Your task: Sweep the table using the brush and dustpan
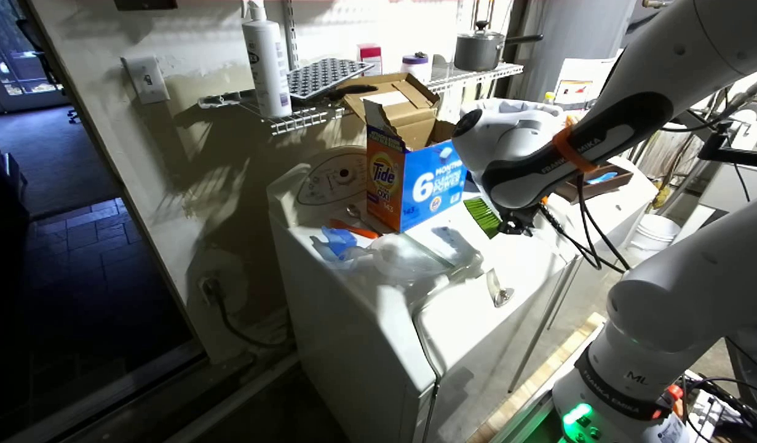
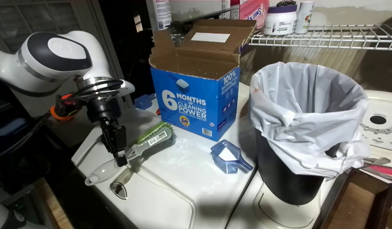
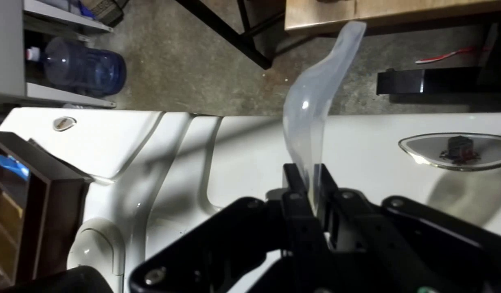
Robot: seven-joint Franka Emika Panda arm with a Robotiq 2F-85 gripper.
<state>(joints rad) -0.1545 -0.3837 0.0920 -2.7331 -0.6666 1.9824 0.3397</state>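
My gripper is shut on the clear handle of the brush, which has a grey-clear head and green bristles. In the wrist view the handle sticks out between the fingertips. The bristles show beside the gripper in an exterior view. The brush appears raised over the white table, with a shadow under it. A clear plastic piece with a greenish edge, which looks like the dustpan, lies on the table's far end; it is partly hidden behind the arm in an exterior view.
An open orange-and-blue cardboard box stands at the back. A blue scoop with white powder lies before it. A lined black bin, a brown wooden tray, an orange-handled tool and a blue item are around. A wire shelf hangs behind.
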